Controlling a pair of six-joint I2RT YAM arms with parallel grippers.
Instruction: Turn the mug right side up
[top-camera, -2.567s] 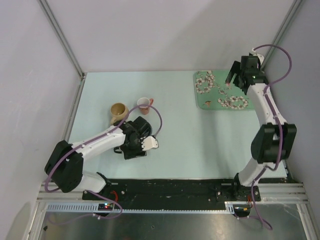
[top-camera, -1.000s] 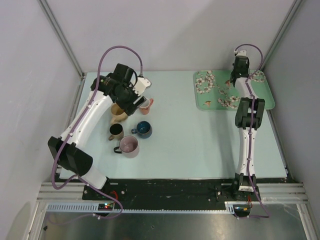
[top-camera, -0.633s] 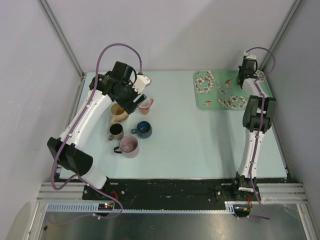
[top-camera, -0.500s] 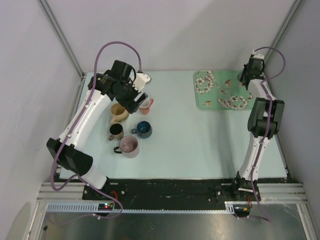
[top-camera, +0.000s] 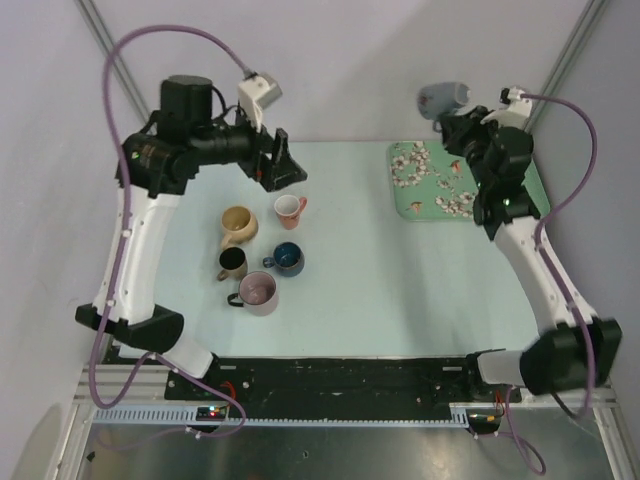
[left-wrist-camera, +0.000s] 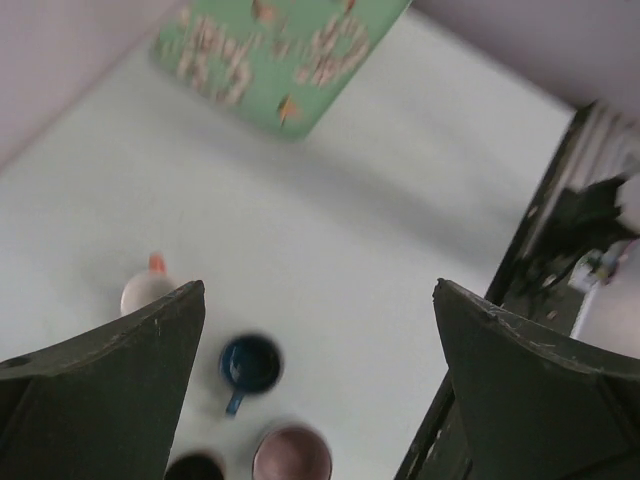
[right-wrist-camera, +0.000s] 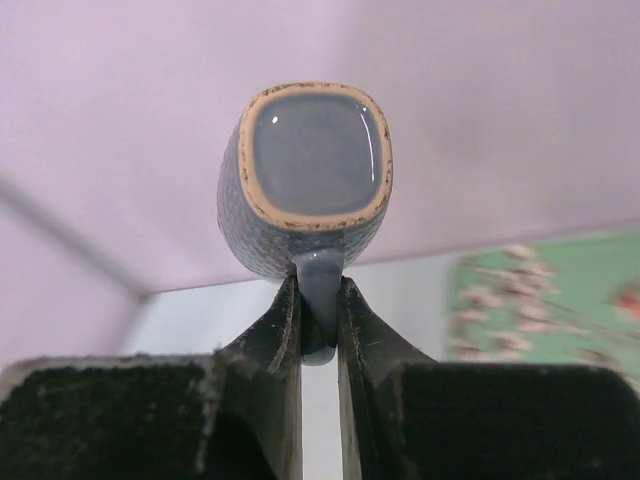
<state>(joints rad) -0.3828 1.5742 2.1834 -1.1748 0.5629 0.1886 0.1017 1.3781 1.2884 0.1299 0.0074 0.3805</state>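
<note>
R gripper (right-wrist-camera: 320, 305): jaws clamped tight on the handle of the blue-grey mug (right-wrist-camera: 315, 160). Handle is pinched btwn the two fingers, its lower end hidden in the gap. Mug is up in the air on its side, one rounded-square end w/ a tan rim facing the wrist cam. Can't tell if that end is the mouth or the base: glaze glints, no depth to read. In top view the mug is small, just beyond the gripper, above the far edge of the table (top-camera: 400, 285), near the far-left corner of the green floral tray (top-camera: 420, 200). Handle partly visible there. R arm covers the tray's right part.

L gripper (left-wrist-camera: 315, 385): jaws spread wide. Only the two dark fingers (left-wrist-camera: 110, 370) show, both cut off at the frame bottom. It hangs high over the far-left of the table.

L wrist view is blurry. Below it:
- pale cup w/ orange-pink handle (left-wrist-camera: 147, 292)
- dark blue mug (left-wrist-camera: 250, 363)
- mauve mug (left-wrist-camera: 292, 455)
- black mug (left-wrist-camera: 195, 468), cut by the bottom edge

Top view adds a tan mug (top-camera: 238, 223) beside the pale cup. All five stand mouth up, close together but apart, well away from the tray.
</note>
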